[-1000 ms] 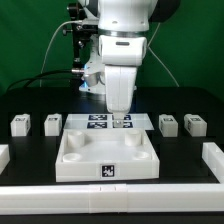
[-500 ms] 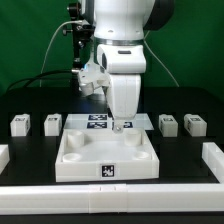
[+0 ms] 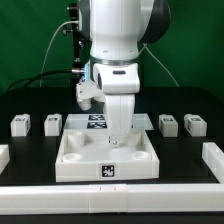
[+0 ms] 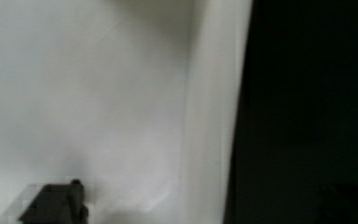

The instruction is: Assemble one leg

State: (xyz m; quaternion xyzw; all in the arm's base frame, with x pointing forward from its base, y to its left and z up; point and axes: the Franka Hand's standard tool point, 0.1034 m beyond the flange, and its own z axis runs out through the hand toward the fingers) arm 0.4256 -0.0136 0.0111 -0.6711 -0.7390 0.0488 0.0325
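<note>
Four small white legs stand on the black table, two at the exterior view's left (image 3: 20,125) (image 3: 52,123) and two at its right (image 3: 168,124) (image 3: 194,124). The large white tray-like piece (image 3: 75,160) lies at the front middle. My gripper (image 3: 113,141) hangs straight down over the tray's back edge, very close to its surface and away from every leg. In the wrist view the gripper (image 4: 197,205) is open with the tray's edge between its fingers; one dark fingertip (image 4: 51,205) shows over the blurred white tray surface (image 4: 105,100).
The marker board (image 3: 96,122) lies behind the tray, partly hidden by the arm. White bars stand at the table's left (image 3: 3,155), right (image 3: 212,155) and front (image 3: 110,197) edges. Cables and a stand rise behind the arm.
The gripper has moved forward and down, from over the marker board to over the tray's back edge, shifting slightly to the exterior view's left. The legs and tray have not moved.
</note>
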